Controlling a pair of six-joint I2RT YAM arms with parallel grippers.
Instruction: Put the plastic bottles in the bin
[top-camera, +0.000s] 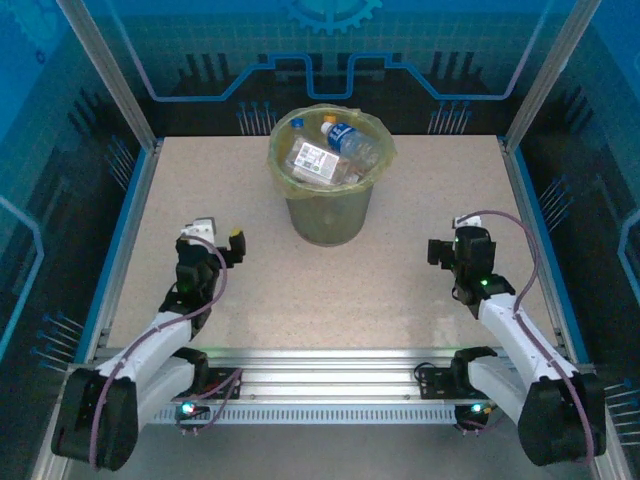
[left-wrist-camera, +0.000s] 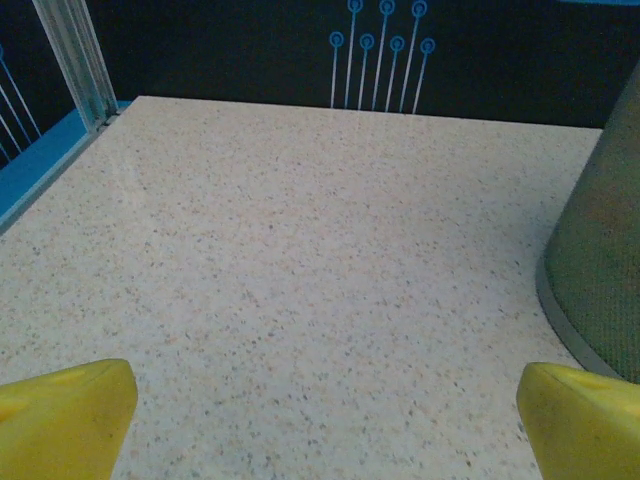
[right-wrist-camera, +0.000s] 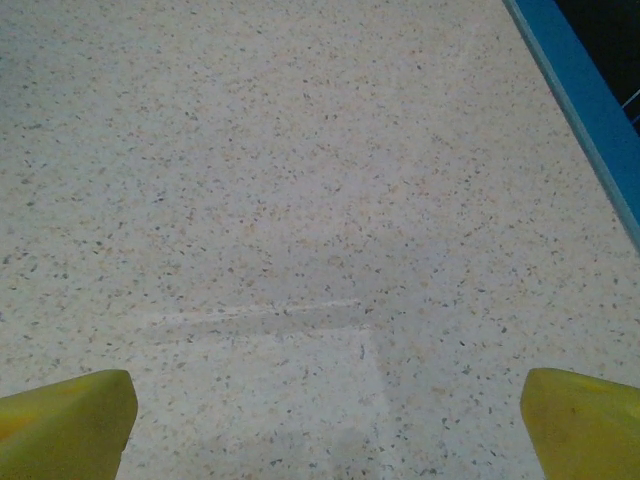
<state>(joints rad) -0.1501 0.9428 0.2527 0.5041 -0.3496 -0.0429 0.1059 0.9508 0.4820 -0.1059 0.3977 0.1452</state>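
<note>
Apparently the task is nearly finished, or finished already. In the top view the bin (top-camera: 328, 215) stands upright at the far middle of the table (top-camera: 400, 300), and the bottles (top-camera: 330, 155) lie inside it, heaped up to about the rim of its yellow-green bag (top-camera: 283, 170). One bottle with a blue label and a white cap (top-camera: 350, 140) lies on top of the heap, tilted. How many bottles are in the heap I cannot count, because they cover each other.

Around the bin, the table is bare speckled board as far as the views reach, so I judge that nothing is left to pick up.

The left gripper (top-camera: 220, 236) is on the near left, well apart from the bin, and the right gripper (top-camera: 452, 240) is on the near right. In the left wrist view the yellow fingers (left-wrist-camera: 70, 415) stand wide apart with only table between them, and the wall of the bin (left-wrist-camera: 600, 230) is at the right edge. In the right wrist view the fingers (right-wrist-camera: 70, 420) are also spread wide over bare table. Neither gripper holds anything.

What is left, in my judgement, is at most to confirm that no bottle lies hidden behind the bin.
</note>
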